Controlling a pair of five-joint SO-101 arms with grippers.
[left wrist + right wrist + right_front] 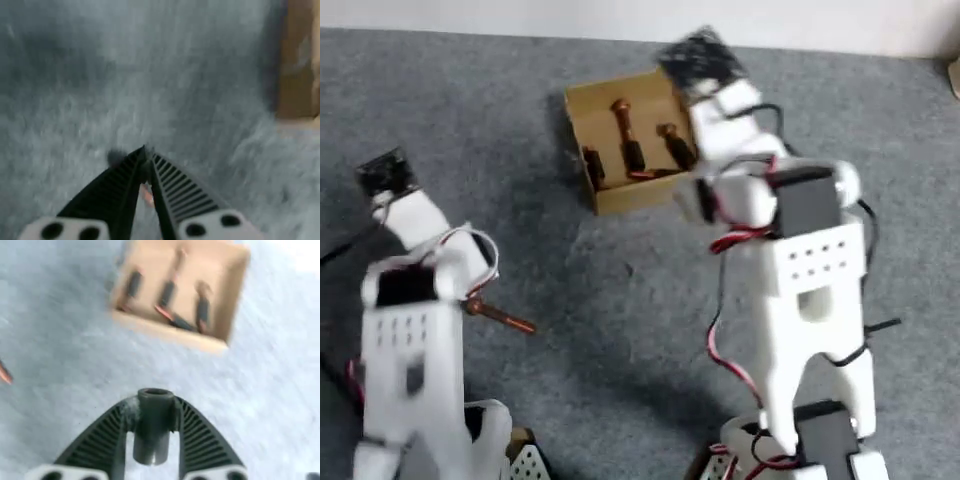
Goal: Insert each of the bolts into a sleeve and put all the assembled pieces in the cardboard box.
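Logged left gripper jaws shut on nothing; right gripper jaws pinching dark sleeve. Counted four assembled pieces in cardboard box.

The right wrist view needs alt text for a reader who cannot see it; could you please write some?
The right end effector grips a dark sleeve over grey carpet. Beyond it sits the cardboard box holding several assembled pieces; a copper bolt tip shows at the edge.

table cover: grey cloth, fuzzy, matt
cardboard box: brown card, matt
bolt: coppery metal, slight sheen
sleeve: dark, smooth, matt
my fingers: black ribbed plastic
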